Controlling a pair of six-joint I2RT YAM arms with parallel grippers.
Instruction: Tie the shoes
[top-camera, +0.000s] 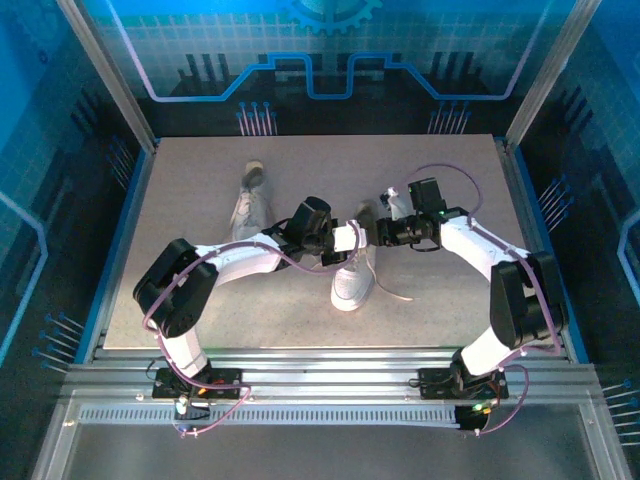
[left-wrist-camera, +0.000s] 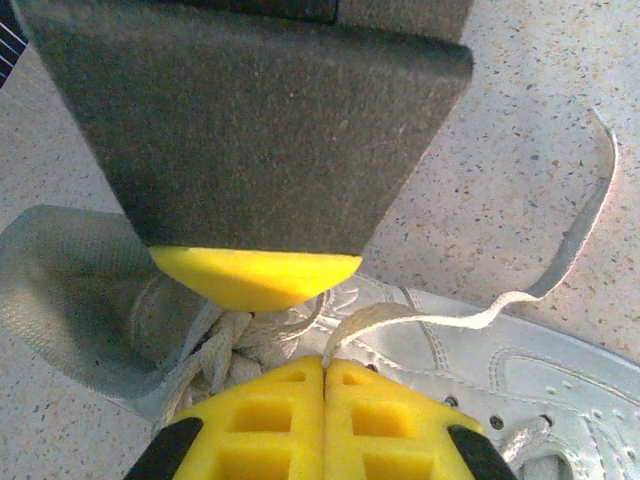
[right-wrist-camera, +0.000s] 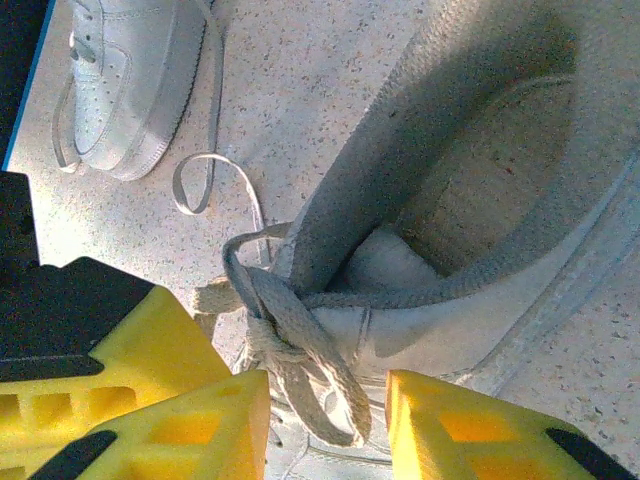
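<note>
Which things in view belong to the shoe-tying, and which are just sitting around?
Job: near shoe, its laces, far shoe, left gripper with jaws shut on a lace, right gripper with jaws open.
Not the job: table, metal rails, blue enclosure panels.

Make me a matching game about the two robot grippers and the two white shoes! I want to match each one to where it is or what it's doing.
Column one:
1. left gripper
2. right gripper
3. near shoe
4. far shoe

Column two:
A. lies alone on the far left part of the table
B. fingers apart, knotted lace between them
C. fingers shut together
D. sits between both grippers

Pairs: 1-C, 2-B, 3-D, 4-A.
</note>
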